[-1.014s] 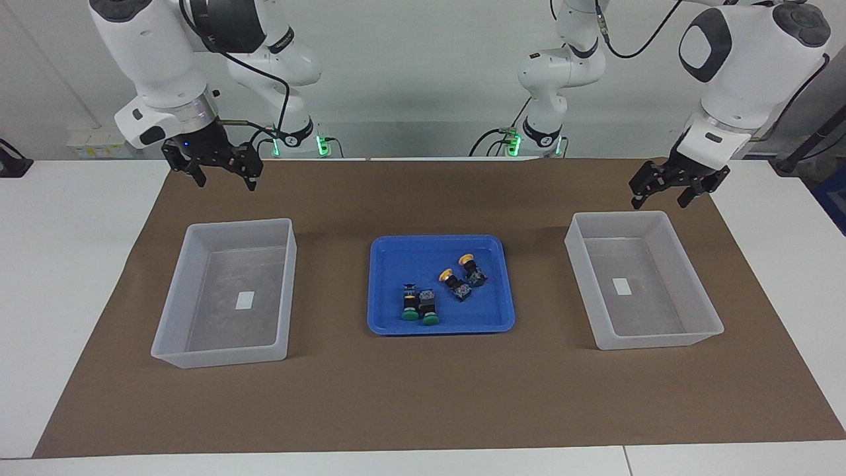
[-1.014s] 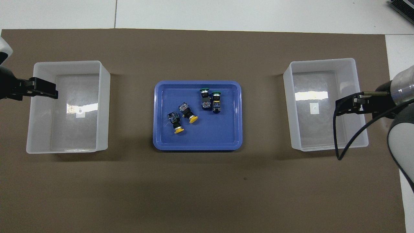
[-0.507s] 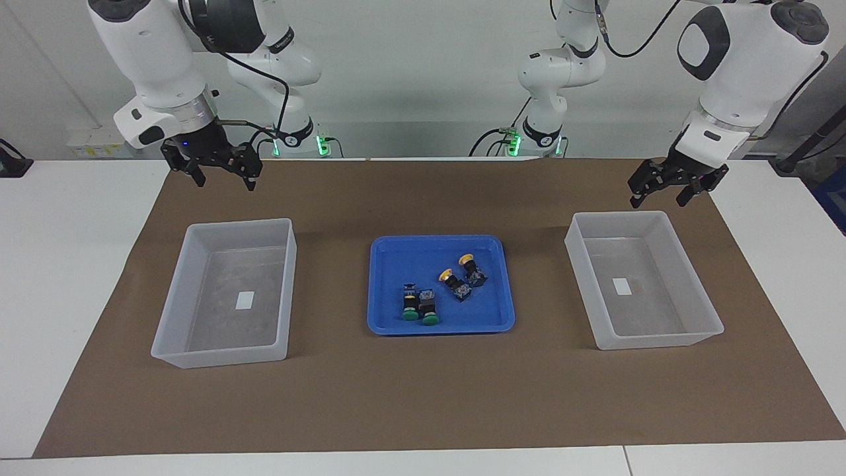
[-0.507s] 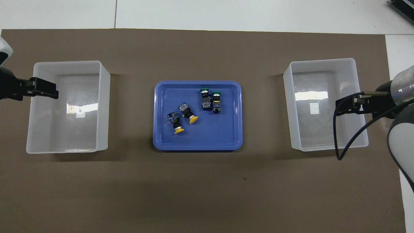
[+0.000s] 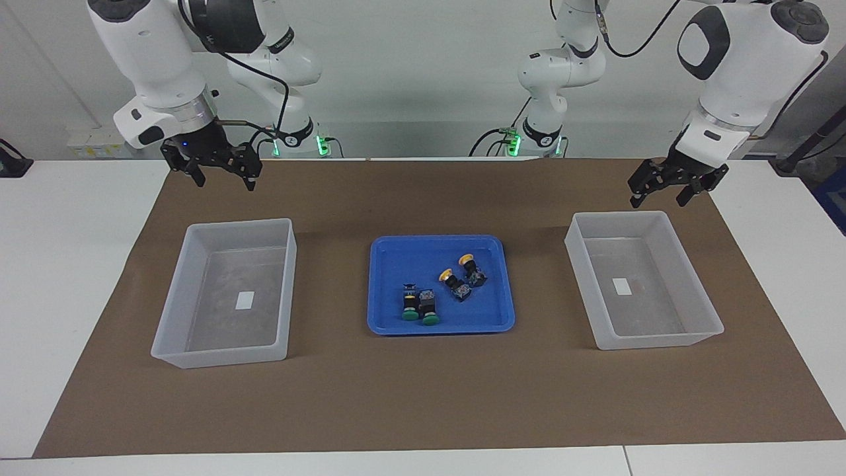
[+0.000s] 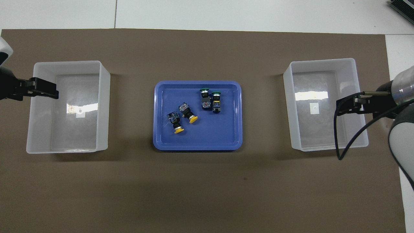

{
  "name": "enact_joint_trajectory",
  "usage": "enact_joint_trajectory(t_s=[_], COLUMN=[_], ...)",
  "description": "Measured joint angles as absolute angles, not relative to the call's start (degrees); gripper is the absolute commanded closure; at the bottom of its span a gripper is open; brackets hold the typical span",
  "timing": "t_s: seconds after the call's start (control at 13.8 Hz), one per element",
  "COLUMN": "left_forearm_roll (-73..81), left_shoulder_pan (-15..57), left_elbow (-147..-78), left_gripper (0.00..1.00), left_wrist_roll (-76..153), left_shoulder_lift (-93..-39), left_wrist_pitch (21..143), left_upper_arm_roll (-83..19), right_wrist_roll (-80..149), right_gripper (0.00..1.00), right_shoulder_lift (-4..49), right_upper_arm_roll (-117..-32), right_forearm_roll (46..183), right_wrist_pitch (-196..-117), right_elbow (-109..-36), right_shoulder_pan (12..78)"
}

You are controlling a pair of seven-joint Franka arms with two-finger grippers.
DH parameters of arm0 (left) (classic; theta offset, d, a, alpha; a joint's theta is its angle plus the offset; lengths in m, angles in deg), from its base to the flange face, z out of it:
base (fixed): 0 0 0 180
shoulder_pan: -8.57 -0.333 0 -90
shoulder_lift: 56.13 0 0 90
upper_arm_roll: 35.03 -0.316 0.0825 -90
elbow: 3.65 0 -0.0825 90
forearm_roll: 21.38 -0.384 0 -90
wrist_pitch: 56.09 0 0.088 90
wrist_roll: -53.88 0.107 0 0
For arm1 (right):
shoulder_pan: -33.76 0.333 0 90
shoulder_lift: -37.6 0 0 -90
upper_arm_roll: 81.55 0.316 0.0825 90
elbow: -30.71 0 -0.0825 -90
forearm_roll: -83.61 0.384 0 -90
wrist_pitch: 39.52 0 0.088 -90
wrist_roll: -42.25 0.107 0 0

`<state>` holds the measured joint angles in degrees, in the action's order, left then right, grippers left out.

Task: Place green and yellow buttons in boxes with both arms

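Notes run from the right arm's end of the table to the left arm's end.

Right gripper (image 5: 221,172): up in the air over its bin, fingers spread wide, empty. Waiting.

Right-arm bin (image 5: 225,294): empty but for a white sticker.

Blue tray (image 5: 390,291), mid-table, holds all four buttons. Green buttons (image 5: 418,308): a touching pair lying side by side, long axes running near-to-far, caps pointing away from the robots. Yellow buttons (image 5: 461,274): just beside each other, nearer the robots than the green pair, lying at a slant, caps toward the robots and the right arm's end.

Handling, judged: small, light, rigid plastic; round caps likely to roll or slip. Best gripped across the squarer black body, not the cap. Touching pairs may get nudged.

Left-arm bin (image 5: 644,281): empty, sticker only.

Left gripper (image 5: 669,188): aloft over its bin, fingers apart, nothing held.
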<state>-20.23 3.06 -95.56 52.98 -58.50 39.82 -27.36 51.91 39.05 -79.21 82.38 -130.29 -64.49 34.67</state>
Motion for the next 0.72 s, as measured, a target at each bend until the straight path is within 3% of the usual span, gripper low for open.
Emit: enact_joint_trajectory(t_s=[0.72], left_forearm_roll=[-20.17], left_shoulder_pan=[3.12], left_elbow=[-95.59], left_gripper=[0.0], left_wrist_roll=[52.75], left_shoulder_lift=[-58.48], left_wrist_pitch=[39.18], left_upper_arm_roll=[-27.09], right_wrist_roll=[51.97], right_gripper=[0.0], right_shoulder_lift=[39.06], right_upper_arm_roll=[-79.22], right_forearm_roll=[82.38], right_wrist_pitch=[-133.23], right_elbow=[-65.35], right_shoulder_pan=[34.63])
